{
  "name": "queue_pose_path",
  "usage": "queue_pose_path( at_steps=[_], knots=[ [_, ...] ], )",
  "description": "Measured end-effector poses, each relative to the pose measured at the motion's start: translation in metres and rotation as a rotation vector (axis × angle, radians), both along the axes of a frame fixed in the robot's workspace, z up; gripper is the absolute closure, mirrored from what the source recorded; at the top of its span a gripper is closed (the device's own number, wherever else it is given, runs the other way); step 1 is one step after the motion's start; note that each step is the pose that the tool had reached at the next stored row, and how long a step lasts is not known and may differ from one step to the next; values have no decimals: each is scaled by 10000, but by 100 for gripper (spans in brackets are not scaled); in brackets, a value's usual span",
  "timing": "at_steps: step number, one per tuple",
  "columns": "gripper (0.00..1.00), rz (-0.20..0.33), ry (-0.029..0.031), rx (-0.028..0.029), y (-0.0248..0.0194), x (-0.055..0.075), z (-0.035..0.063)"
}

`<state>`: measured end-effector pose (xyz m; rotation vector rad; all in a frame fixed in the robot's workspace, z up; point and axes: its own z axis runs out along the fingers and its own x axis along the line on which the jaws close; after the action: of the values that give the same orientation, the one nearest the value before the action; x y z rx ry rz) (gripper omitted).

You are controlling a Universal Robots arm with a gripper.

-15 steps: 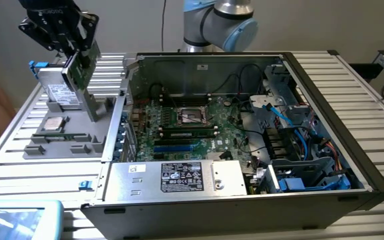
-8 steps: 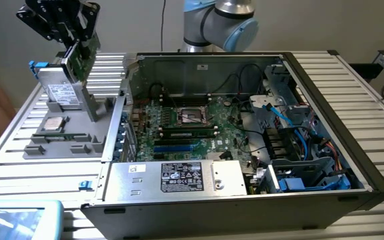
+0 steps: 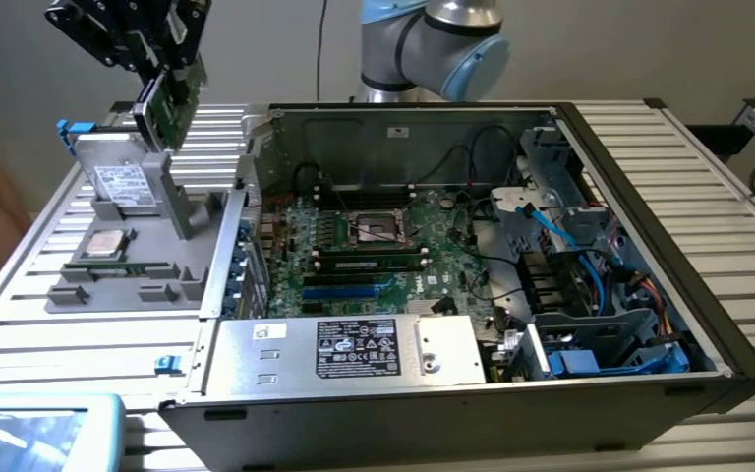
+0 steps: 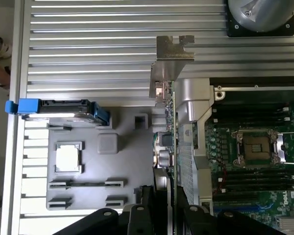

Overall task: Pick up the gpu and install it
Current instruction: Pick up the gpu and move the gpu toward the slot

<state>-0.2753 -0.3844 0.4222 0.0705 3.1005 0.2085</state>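
the gpu hangs in the air, on edge and a little tilted, above the far end of the grey parts tray at the exterior view's left. it is clear of the tray and outside the open computer case. the gripper is clenched on the card's upper part. in the wrist view the gpu shows edge-on between the black fingers, with its silver end bracket pointing away from the gripper.

under it on the tray stand a hard drive with a white label and a cpu chip. just beside the tray, inside the case, lies the green motherboard with its cpu socket, and nearer the camera the power supply. everything rests on a slatted aluminium table.
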Motion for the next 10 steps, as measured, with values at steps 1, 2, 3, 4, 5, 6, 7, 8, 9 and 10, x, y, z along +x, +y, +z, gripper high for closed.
queue_pose_path(
  at_steps=[1,2,3,4,5,6,7,8,9,10],
  knots=[
    [71,0,9,63,-1,11,-1],
    [71,0,11,98,-2,18,-1],
    [71,1,18,123,-5,24,0],
    [71,1,24,130,-5,24,1],
    [71,0,25,130,-5,24,1],
    [71,0,25,130,-5,24,1],
    [71,0,25,131,-5,24,1],
    [71,0,25,131,-5,24,1],
    [71,-1,25,131,-6,27,0],
    [71,-6,36,128,-6,35,0]
  ],
)
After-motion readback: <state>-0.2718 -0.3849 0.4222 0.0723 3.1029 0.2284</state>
